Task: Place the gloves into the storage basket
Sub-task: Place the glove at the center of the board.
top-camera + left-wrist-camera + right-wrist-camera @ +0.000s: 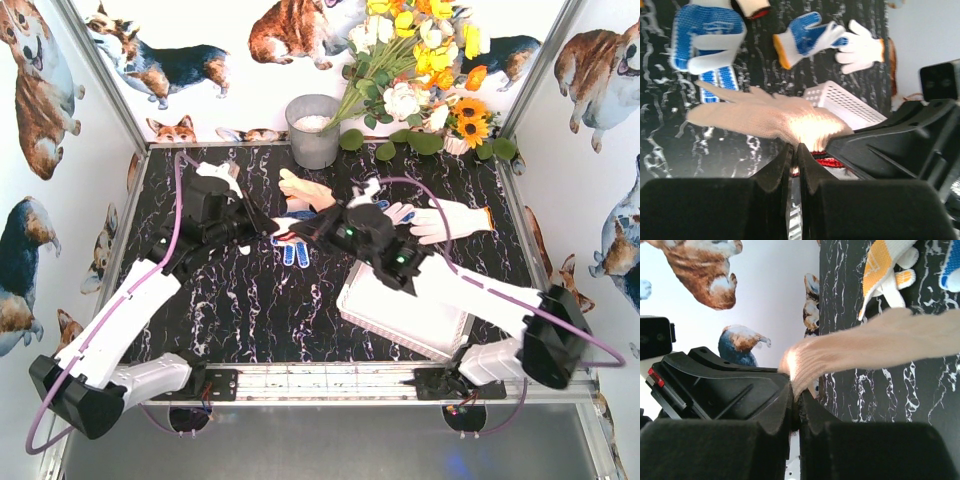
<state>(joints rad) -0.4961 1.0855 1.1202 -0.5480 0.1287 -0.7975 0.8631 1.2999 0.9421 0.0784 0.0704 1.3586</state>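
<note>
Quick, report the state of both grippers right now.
Left gripper: closed, holding the tan glove.
Right gripper: closed, also holding the tan glove.

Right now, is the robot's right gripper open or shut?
Shut. The right gripper has its jaws pressed together, pinching the tan glove.

The top camera looks down from high at the near edge on the whole black table (250, 310), whose gloves (450, 220) both wrist cameras see low and close.
</note>
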